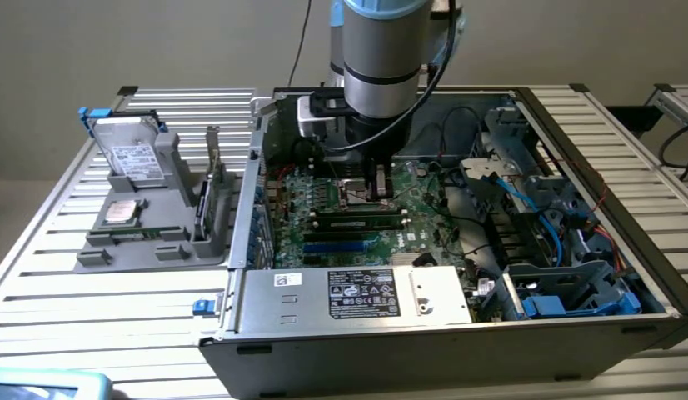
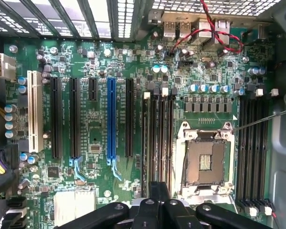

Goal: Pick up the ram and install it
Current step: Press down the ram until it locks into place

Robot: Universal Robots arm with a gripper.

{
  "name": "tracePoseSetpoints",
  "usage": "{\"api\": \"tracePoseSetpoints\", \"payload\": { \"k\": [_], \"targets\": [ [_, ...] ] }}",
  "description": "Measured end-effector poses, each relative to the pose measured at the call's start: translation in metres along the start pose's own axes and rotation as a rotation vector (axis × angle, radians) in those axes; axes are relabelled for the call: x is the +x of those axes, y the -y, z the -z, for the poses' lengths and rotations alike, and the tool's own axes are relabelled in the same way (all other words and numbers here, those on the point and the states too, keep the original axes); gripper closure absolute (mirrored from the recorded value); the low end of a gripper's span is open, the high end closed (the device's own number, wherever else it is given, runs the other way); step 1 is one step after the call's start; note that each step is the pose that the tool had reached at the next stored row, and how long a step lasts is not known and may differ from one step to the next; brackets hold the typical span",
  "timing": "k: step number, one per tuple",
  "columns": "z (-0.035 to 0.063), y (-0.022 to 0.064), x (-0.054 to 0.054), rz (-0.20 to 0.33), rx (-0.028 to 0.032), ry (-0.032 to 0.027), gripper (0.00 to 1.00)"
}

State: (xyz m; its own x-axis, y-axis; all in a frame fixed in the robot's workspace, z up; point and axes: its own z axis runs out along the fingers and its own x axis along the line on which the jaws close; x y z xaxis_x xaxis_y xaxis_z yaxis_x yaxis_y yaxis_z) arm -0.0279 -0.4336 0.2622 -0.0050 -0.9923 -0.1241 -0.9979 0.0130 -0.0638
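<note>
Exterior view: open PC case (image 1: 433,342) sits on a slatted metal table (image 1: 100,308), centre to the exterior view's right. The arm comes down from the top centre of the frame into the case. End effector (image 1: 377,193) is low over the motherboard (image 1: 321,208), fingers together, nothing seen clamped between them.

The ram (image 1: 359,222) is at frame centre: a dark stick with a pale label strip, seated lengthwise in the slot area of the board. It is just below the end effector in the frame. Can't tell if the fingertips touch it.

A silver box with a label sticker (image 1: 361,293) runs along the near edge of the case. Blue cables (image 1: 550,225) and drive cages fill the case on the exterior view's right.

At the exterior view's left, a gray holder (image 1: 155,250) sits on the table, well apart from the arm. It carries a hard drive (image 1: 133,154) standing tilted, a square silver processor chip (image 1: 122,212) lying flat, and a wide card (image 1: 214,192) standing on edge.

Wrist view: the black closed fingers (image 2: 159,191) sit over one end of the black memory slot bank (image 2: 158,138). The bank is just beside the open CPU socket (image 2: 205,162). On the bank's other side are the long expansion slots, one blue (image 2: 111,119) and one white (image 2: 34,109). A red cable (image 2: 214,36) loops near the rear ports.
</note>
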Motion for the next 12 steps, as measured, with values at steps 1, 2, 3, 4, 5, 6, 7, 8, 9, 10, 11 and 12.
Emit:
{"api": "tracePoseSetpoints", "payload": {
  "k": [1,2,3,4,5,6,7,8,9,10,11,12],
  "targets": [
    [0.0001,-0.0017,0.000,0.001,0.0048,0.0009,0.89],
    [0.0002,-0.0039,0.000,0.001,0.0066,0.0015,0.89],
    [0.0008,-0.0116,0.001,0.001,0.0057,0.0014,0.89],
    [0.0009,-0.0142,0.001,-0.001,-0.0097,0.0003,0.89],
    [0.0010,-0.0173,0.001,-0.007,-0.0609,-0.0113,0.89],
    [0.0010,-0.0182,0.001,-0.009,-0.0793,-0.0143,0.89],
    [0.0010,-0.0189,0.001,-0.011,-0.0965,-0.0175,0.89],
    [0.0009,-0.0195,0.001,-0.013,-0.1142,-0.0224,0.89],
    [0.0009,-0.0197,0.001,-0.014,-0.1266,-0.0275,0.89],
    [0.0007,-0.0198,0.001,-0.015,-0.1345,-0.0331,0.89],
    [0.0003,-0.0198,0.001,-0.016,-0.1386,-0.0382,0.89],
    [-0.0003,-0.0199,0.001,-0.016,-0.1396,-0.0432,0.89]
  ]
}}
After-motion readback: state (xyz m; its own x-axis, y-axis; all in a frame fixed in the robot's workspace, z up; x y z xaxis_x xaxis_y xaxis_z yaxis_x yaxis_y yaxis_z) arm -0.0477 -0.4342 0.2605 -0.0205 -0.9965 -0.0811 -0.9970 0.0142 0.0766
